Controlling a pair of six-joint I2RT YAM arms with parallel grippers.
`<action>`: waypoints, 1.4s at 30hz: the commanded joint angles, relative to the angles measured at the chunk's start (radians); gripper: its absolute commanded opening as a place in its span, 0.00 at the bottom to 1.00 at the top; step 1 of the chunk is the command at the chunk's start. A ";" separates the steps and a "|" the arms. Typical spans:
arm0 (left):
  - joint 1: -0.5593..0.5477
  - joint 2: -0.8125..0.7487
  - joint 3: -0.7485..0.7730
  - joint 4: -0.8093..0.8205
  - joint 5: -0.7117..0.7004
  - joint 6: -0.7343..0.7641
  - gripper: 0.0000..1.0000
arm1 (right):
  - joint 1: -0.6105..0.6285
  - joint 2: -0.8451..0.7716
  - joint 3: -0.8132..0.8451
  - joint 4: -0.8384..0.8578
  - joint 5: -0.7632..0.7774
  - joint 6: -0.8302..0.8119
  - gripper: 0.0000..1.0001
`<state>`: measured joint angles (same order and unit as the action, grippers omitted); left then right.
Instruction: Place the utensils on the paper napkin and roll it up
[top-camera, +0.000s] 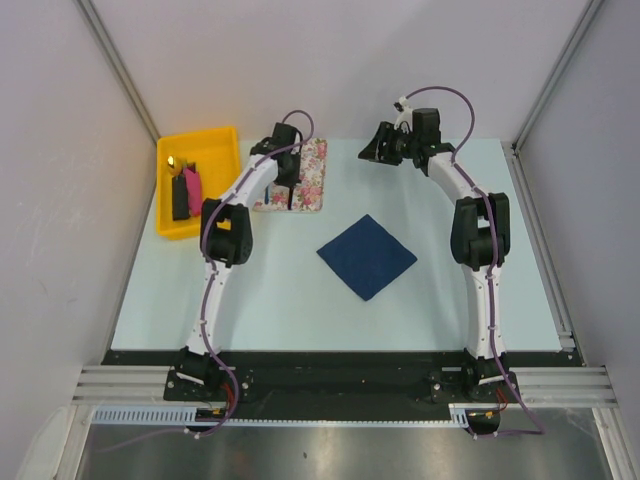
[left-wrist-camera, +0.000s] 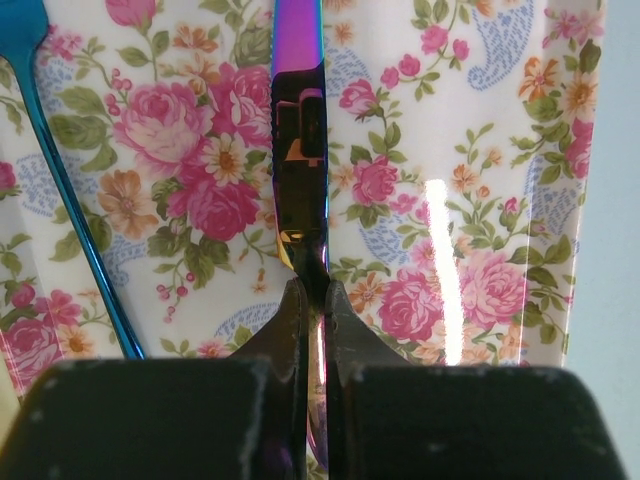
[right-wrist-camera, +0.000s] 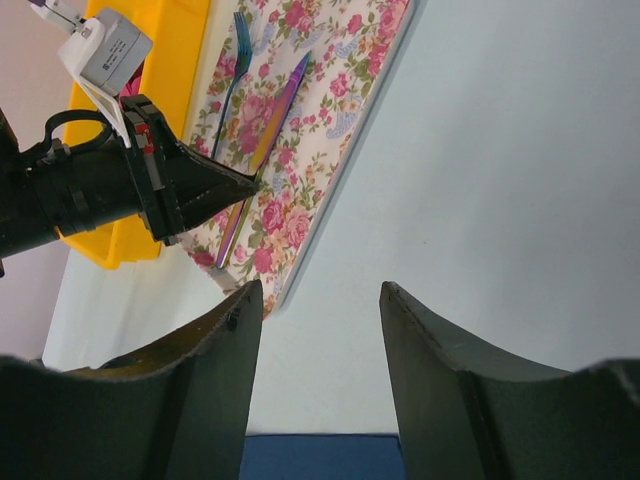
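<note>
Setting: pale blue-green table seen from above, with two white-and-black arms reaching away from its near edge.

Paper napkin: dark navy square near the middle of the table, lying flat and unrolled, turned corner-on like a diamond, well apart from both utensils.

Floral mat: pink-and-white rose print, glossy, crossed by a bright streak of reflected light. Toward the far left of the table, just beside the yellow bin.

Rainbow-tinted knife: lengthwise down the middle of the floral mat, purple at one end and shading toward gold at the other, mirror-like along the blade.

Blue fork: slim and metallic blue, on the same mat just left of the knife in the left wrist view. Roughly parallel to the knife, apart from it and untouched.

Left gripper: down over the floral mat and clamped on the knife, pinching it from opposite sides with two dark fingers, no gap visible. Impossible to tell whether the knife is raised off the mat.

Right gripper: released, half open, with only bare table showing between the fingers. Held in the air toward the far side of the table, to the right of the mat and aimed at it. A strip of the napkin shows at the bottom of its own view.

Bin contents: a black block and a pink block side by side.
</note>
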<state>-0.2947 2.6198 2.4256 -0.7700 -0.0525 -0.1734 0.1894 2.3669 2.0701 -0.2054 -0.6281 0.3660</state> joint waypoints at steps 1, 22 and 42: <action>-0.003 -0.117 -0.048 0.080 0.002 0.029 0.00 | -0.002 -0.078 0.002 0.011 -0.007 -0.006 0.55; -0.092 -0.551 -0.504 0.191 0.019 -0.255 0.00 | -0.044 -0.253 -0.209 -0.074 0.020 -0.094 0.59; -0.440 -0.618 -0.763 0.304 -0.079 -0.434 0.00 | -0.140 -0.675 -0.742 -0.120 0.070 -0.250 1.00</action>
<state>-0.7055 1.9537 1.5871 -0.5095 -0.0986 -0.5606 0.0563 1.7569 1.3518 -0.3286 -0.5793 0.1432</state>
